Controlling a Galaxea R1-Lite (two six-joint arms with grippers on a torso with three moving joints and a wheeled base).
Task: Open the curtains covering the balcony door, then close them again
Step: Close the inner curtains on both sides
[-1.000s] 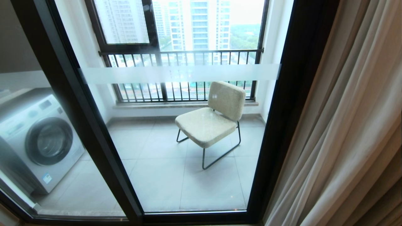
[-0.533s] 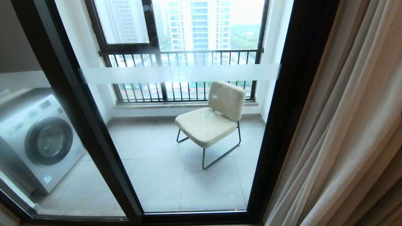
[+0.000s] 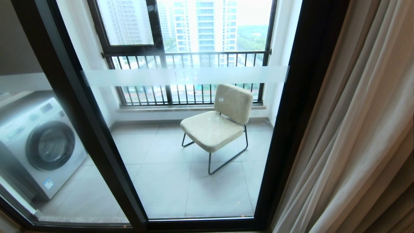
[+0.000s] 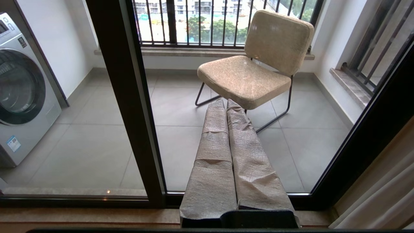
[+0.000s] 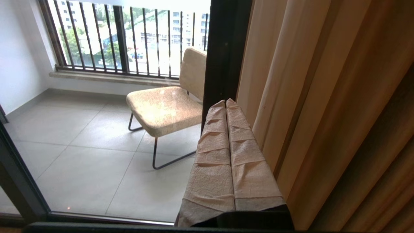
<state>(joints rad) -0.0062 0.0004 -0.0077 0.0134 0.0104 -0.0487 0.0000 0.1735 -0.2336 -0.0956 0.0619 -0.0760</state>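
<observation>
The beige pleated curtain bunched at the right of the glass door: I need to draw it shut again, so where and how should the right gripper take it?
Probably the beige pleated curtain by its leading edge beside the black door frame, coming from the glass side. Its folds hang vertically, so fingers opened across one pleat could pinch it. The right gripper is shut and must open first.

You get soft, bright daylight through the balcony door (image 3: 181, 136), washing out the sky and towers. The head view bows straight frames outward at its edges; the washing machine (image 3: 38, 145) looks hazy behind reflections.
</observation>
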